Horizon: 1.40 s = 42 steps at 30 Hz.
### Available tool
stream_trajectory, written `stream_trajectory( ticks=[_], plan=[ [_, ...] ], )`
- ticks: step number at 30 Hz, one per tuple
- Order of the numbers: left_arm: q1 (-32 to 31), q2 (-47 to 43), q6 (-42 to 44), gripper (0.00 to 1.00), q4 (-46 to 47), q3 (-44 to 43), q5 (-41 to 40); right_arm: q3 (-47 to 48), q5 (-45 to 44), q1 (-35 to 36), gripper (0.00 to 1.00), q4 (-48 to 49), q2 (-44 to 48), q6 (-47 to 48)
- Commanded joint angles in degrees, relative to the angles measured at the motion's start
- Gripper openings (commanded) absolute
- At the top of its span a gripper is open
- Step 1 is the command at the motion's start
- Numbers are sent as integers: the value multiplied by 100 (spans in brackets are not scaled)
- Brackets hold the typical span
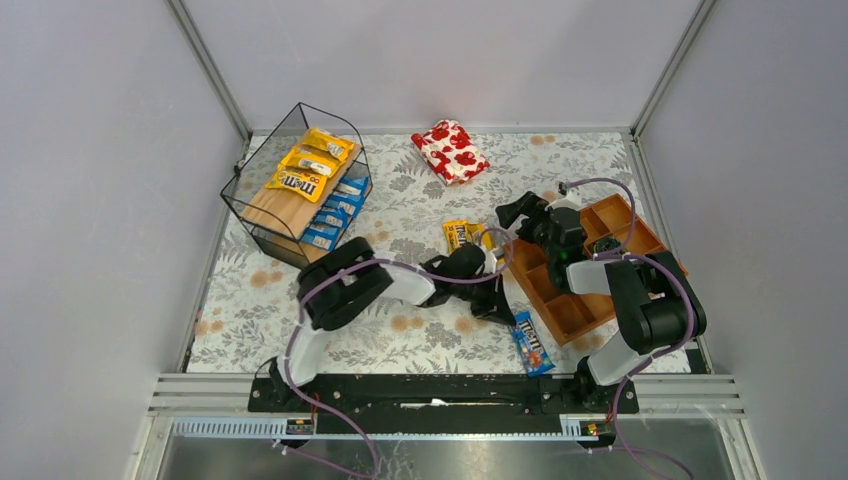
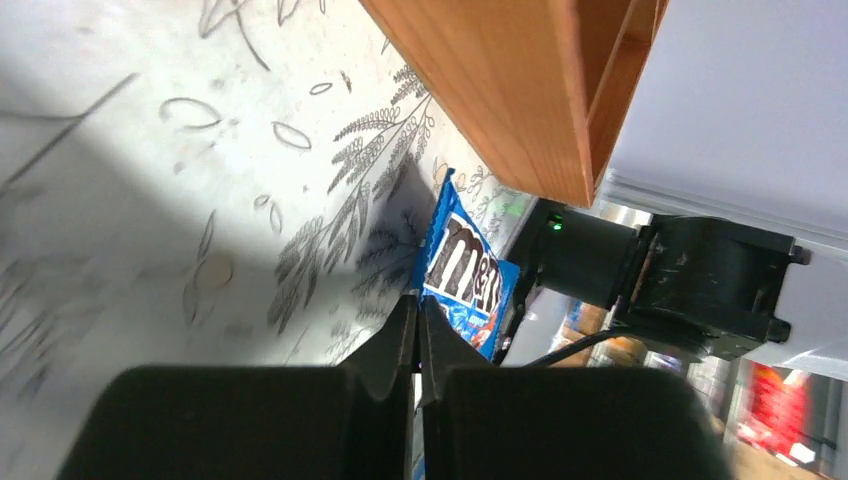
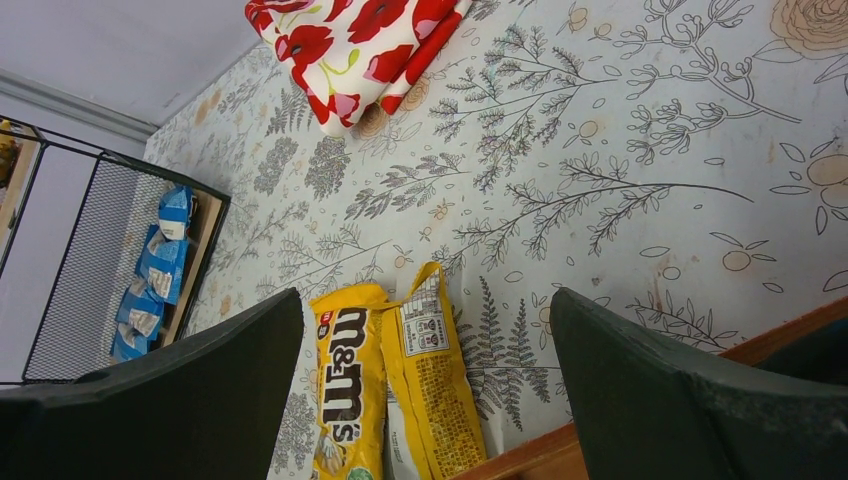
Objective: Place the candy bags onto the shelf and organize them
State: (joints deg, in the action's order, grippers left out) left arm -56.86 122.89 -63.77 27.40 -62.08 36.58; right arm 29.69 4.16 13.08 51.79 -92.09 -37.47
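Landmark: orange-brown tray (image 1: 570, 310), sitting on the right part of the floral-print table (image 1: 400, 340).

Left gripper (image 2: 417, 305): low over the table, just off the tray's long side that faces the shelf. Its jaws are pinched together and nothing shows between them. A blue candy bag (image 2: 462, 275) lies flat, logo up, right past its fingertips, off the tray's near corner toward the arm bases. Whether tips and bag touch, cannot tell.

Right gripper (image 3: 425, 300): hovers at the tray's far corner on the shelf-facing side, jaws spread wide and holding nothing. Under the gap between its fingers lie two yellow candy bags (image 3: 350, 390), flat and side by side with their edges touching. One is logo up, the other back up. They lie right by the tray's edge; touching it or not, cannot tell.

Shelf (image 1: 278, 212): well apart from the tray, across the table by the far-left corner. On the top board are yellow packets (image 1: 312, 165), three, overlapping in a line. On the lower board are blue packets (image 1: 335, 215), several in a row along its tray-facing edge.

Red-and-white floral pouch (image 1: 450, 150): beyond the tray toward the back wall, between tray and shelf, apart from both.
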Motion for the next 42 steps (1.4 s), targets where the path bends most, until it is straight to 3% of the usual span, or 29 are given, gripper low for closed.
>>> stream_trajectory(
  ticks=[1,5,11,15,19,23,31,36,42],
  plan=[
    [114,-1485,1738,0,-2230,-44,-1270,-24,71,-51,100,269,42,-45],
    [113,-2673,2813,0,-4055,-245,-3060,-25,84,-60,100,287,29,-61],
    [62,-3911,4129,0,-5743,-383,-6801,-29,120,-62,100,323,-1,-85],
    [-4,-4256,5246,0,-5848,41,-8942,-17,136,-63,100,332,-10,-95],
    [-15,-4176,6901,0,-4701,873,-10513,-26,137,-61,100,340,-10,-101],
    [19,-4007,9015,0,-2075,1872,-10897,-33,155,-65,100,356,-19,-117],
    [254,-3430,11383,0,533,2553,-11172,-54,155,-69,100,371,-4,-129],
    [314,-3543,11565,0,329,2440,-11091,-68,170,-91,100,408,-8,-159],
    [816,-3558,11772,0,372,2608,-10962,-81,216,-111,100,456,-28,-200]
  ],
)
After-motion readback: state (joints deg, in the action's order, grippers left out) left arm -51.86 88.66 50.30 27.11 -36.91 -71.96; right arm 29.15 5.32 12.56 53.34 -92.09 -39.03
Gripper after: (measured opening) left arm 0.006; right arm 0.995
